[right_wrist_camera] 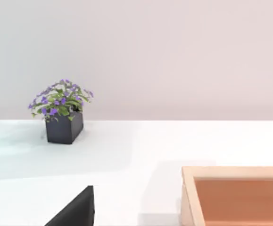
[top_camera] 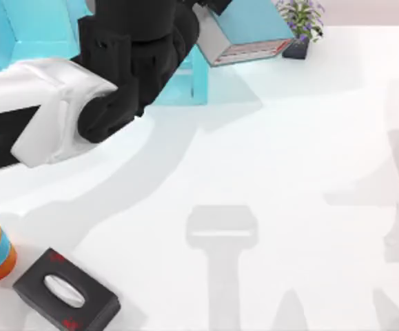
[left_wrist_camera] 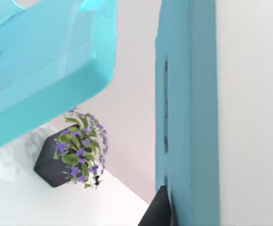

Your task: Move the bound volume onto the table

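Teal bound volume [top_camera: 251, 31] tilted above table [top_camera: 289, 172]

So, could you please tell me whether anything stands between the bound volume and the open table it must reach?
Nothing visible does. The bound volume is tilted beside the turquoise shelf, where the left arm reaches; the table in front of it lies open. The potted plant stands just to its right.

Simulated tabletop workspace: a glossy white table [top_camera: 289, 172] with a potted plant [top_camera: 301, 24] and turquoise shelf [top_camera: 34, 31] along its far edge.
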Controlling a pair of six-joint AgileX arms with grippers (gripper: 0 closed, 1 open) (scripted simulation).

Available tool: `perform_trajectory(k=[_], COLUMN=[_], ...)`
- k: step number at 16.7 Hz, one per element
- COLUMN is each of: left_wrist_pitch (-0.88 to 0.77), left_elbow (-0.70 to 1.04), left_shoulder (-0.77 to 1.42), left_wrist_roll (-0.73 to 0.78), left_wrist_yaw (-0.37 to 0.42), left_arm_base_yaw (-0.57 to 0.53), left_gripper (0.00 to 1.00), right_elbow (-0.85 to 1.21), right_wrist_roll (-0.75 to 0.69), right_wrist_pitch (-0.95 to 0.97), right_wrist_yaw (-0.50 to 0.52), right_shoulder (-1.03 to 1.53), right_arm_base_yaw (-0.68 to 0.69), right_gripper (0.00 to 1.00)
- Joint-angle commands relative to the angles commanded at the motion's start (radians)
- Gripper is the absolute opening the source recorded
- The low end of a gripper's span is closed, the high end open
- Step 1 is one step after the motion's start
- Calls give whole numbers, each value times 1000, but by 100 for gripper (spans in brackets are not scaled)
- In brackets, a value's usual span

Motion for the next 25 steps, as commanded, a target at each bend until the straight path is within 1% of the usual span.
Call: perform_trajectory(k=[3, 6, 10, 13, 15, 18, 20, 25], left_wrist_pitch=[20, 42, 75, 103, 124, 149, 156, 152], left_elbow=[-27, -67, -125, -155, -164, -169, -169, -172], left_shoulder=[71, 141, 226, 270, 287, 296, 299, 299], left_wrist_roll=[-220, -418, -641, -772, -838, -903, -919, -917], left_wrist_yaw=[-179, -339, -513, -609, -657, -704, -716, -712], left_arm_base_yaw=[-158, -262, -335, -364, -380, -397, -401, -395], left_gripper=[0, 0, 0, 0, 0, 0, 0, 0], right_elbow=[0, 0, 0, 0, 0, 0, 0, 0], right_wrist_roll=[0, 0, 0, 0, 0, 0, 0, 0], right_wrist_pitch=[0, 0, 0, 0, 0, 0, 0, 0], right_wrist_yaw=[0, 0, 0, 0, 0, 0, 0, 0], right_shoulder=[0, 0, 0, 0, 0, 0, 0, 0], right_arm_base_yaw=[0, 0, 0, 0, 0, 0, 0, 0], right_gripper=[100, 100, 100, 100, 100, 100, 100, 100])
